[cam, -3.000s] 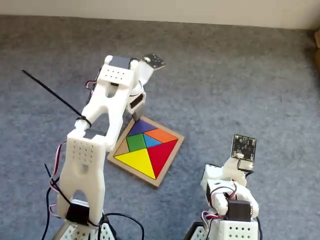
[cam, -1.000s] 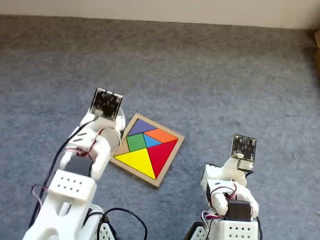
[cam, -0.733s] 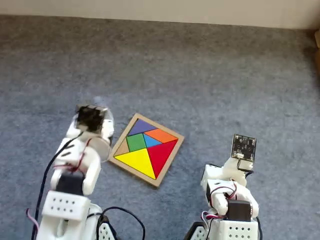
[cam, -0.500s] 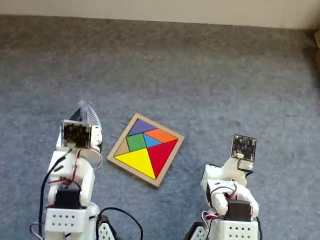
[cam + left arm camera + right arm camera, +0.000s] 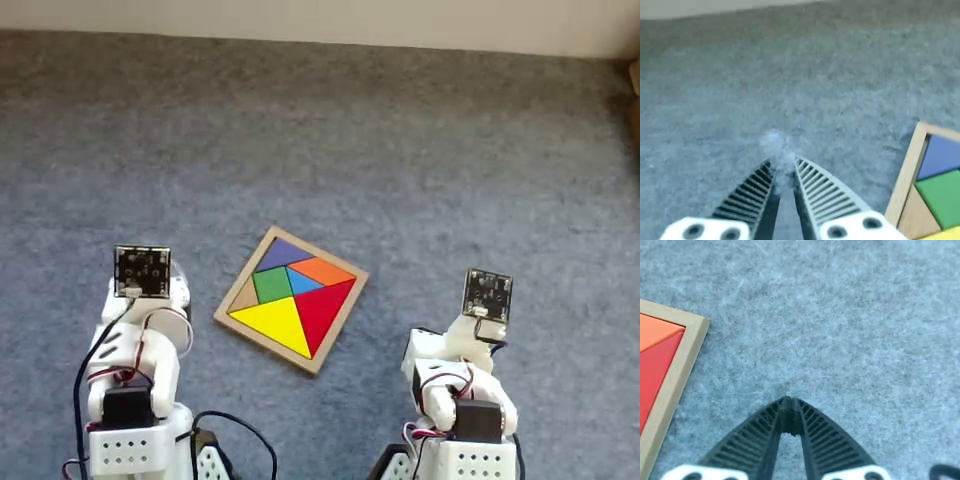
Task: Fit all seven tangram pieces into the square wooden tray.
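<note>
The square wooden tray (image 5: 316, 363) lies turned like a diamond on the grey carpet between the two arms. Flat inside it are a yellow triangle (image 5: 272, 322), a red triangle (image 5: 325, 308), an orange piece (image 5: 322, 269), a purple piece (image 5: 278, 254), a green square (image 5: 270, 285), a small blue triangle (image 5: 304, 282) and a tan triangle (image 5: 243, 296). My left gripper (image 5: 782, 168) is slightly open with nothing in it, folded back just left of the tray (image 5: 905, 175). My right gripper (image 5: 788, 403) is shut and empty, to the right of the tray's edge (image 5: 675, 380).
Grey carpet (image 5: 450, 150) spreads all round the tray. The left arm's base (image 5: 125, 420) and the right arm's base (image 5: 460, 420) sit at the near edge. A pale wall strip (image 5: 320, 15) runs along the far side.
The left arm has pulled back from over the tray's far-left corner and folded down to the left of the tray. The right arm has stayed still.
</note>
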{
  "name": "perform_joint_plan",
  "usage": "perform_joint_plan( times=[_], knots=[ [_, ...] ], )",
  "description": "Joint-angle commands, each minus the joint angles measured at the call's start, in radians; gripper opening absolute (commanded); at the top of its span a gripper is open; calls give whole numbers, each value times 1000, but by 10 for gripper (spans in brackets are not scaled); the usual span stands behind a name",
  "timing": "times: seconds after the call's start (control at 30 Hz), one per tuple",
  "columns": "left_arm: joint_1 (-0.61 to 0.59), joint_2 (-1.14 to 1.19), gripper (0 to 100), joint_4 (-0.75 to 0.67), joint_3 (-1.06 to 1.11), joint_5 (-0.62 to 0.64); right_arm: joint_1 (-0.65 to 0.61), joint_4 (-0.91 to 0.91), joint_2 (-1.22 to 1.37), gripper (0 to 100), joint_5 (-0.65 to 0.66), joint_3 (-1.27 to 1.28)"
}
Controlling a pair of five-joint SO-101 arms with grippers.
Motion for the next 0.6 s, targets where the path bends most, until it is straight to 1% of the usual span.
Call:
perform_joint_plan(
  times=[0.0,0.2,0.47,0.57],
  knots=[
    [-10,-28,5,140,21,3,12,-16,-12,5,9,116],
    [-12,-28,5,354,21,3,12,-16,-12,5,9,116],
    [-12,-27,5,381,21,5,12,-16,-12,5,9,116],
    [-12,-25,5,436,21,5,10,-12,-12,5,9,116]
  ],
)
